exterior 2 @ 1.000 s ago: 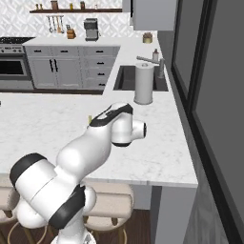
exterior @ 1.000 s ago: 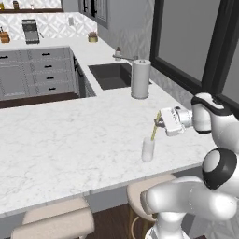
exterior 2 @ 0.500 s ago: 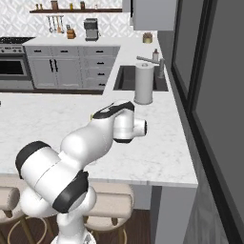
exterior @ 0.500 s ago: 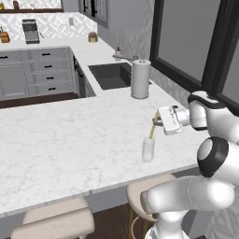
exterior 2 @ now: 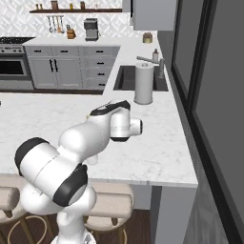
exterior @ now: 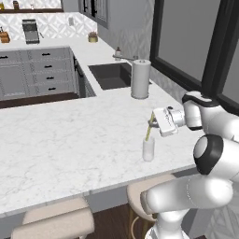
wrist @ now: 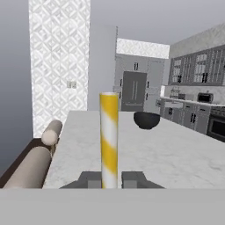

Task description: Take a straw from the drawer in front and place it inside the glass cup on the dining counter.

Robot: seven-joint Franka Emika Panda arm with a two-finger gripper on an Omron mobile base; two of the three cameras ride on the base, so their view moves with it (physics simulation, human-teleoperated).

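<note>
In the left base view, the gripper (exterior: 153, 122) is held out sideways over the dining counter (exterior: 70, 140), its fingers pinched on the upper end of the straw (exterior: 149, 128). The straw slants down from the fingers to the rim of the glass cup (exterior: 148, 149), which stands upright on the counter near its front edge. A white paper roll (exterior: 140, 78) stands further back, beside the sink (exterior: 109, 74).

In the right base view, the arm bends over the same counter (exterior 2: 162, 138) and hides the gripper and most of the straw and cup behind its forearm. The paper roll (exterior 2: 144, 83) stands at the sink (exterior 2: 125, 78).

In the hand view, the two dark fingertips (wrist: 133, 178) are closed on either side of the yellow-and-white striped straw (wrist: 109, 136), which rises straight up between them. A dark bowl (wrist: 146, 119) sits far along the counter (wrist: 176, 154).
</note>
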